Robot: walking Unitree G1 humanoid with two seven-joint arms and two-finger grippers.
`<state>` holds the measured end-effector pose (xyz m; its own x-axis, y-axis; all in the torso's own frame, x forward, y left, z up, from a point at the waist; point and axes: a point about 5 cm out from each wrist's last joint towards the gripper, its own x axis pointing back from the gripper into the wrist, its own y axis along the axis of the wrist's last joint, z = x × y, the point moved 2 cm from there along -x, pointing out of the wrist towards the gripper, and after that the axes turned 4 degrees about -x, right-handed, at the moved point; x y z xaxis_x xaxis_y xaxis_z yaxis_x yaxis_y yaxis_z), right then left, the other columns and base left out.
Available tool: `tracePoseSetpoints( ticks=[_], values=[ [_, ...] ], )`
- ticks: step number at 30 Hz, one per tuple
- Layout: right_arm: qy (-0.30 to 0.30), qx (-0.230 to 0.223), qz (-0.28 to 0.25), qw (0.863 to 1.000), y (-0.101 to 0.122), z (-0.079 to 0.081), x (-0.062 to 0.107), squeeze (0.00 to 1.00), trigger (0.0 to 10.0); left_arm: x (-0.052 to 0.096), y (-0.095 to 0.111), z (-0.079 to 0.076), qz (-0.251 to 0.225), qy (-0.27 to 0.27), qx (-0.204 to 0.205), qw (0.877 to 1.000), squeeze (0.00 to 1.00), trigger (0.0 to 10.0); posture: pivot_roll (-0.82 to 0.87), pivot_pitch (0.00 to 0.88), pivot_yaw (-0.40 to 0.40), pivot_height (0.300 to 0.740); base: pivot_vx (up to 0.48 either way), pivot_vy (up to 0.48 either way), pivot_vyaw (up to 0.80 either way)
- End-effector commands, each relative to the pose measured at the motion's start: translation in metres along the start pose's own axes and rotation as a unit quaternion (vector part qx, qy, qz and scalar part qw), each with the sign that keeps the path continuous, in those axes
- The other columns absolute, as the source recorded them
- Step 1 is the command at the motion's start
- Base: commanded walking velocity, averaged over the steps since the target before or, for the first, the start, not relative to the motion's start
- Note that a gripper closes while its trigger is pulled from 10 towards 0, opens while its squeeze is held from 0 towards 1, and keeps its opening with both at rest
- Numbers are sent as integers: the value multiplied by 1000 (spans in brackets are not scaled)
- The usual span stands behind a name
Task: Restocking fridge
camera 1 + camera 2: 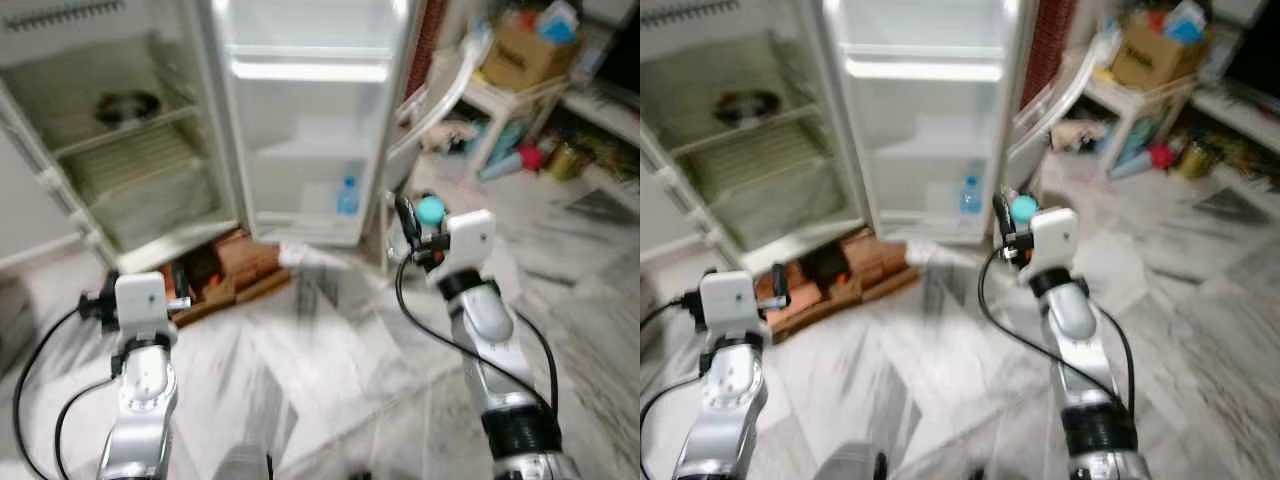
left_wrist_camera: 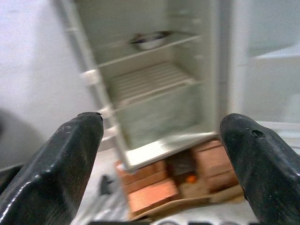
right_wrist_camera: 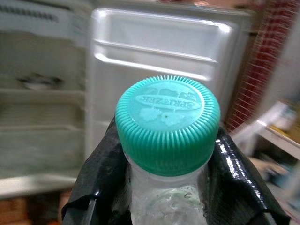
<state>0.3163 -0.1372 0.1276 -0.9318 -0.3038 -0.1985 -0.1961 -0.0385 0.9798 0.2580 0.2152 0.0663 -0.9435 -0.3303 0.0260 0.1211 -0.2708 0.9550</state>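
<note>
The fridge stood with its door swung wide, the whole unit raised on red bricks. The head views were blurred.

The right gripper was held out in front of the robot, short of the door, its 2 black fingers closed on the neck of a clear bottle with a teal ribbed cap. In the left eye view that cap showed just above the right wrist housing.

The left gripper was pointed toward the fridge cavity with its fingers spread wide apart and nothing between them.

Inside the cavity, a dark round dish sat on an upper wire shelf. A second bottle with a blue cap stood upright in the lowest door rack.

To the robot's right, a white table carried a cardboard box, with assorted clutter on the marble floor beneath and beside it.
</note>
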Motion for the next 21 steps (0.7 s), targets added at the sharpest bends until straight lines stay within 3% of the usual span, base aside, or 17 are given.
tracePoseSetpoints(
  ticks=[1,12,16,21],
  values=[
    [13,-1,-17,1000,7,6,-4,0,10000,0,-1,1,4,5,-3,1000,0,10000,112,0,-49,740,0,0,794],
    [18,-6,-22,1000,8,8,-6,0,10000,3,-3,-2,7,6,-9,1000,0,10000,110,0,-52,740,0,0,763],
    [18,-10,-22,1000,9,8,-7,0,10000,3,-1,-4,2,-5,-8,1000,0,10000,110,6,-55,740,0,0,0],
    [20,-14,-20,999,8,12,-5,0,10000,6,-2,-5,1,-13,-10,1000,0,10000,107,21,-57,740,313,0,0]
  ],
)
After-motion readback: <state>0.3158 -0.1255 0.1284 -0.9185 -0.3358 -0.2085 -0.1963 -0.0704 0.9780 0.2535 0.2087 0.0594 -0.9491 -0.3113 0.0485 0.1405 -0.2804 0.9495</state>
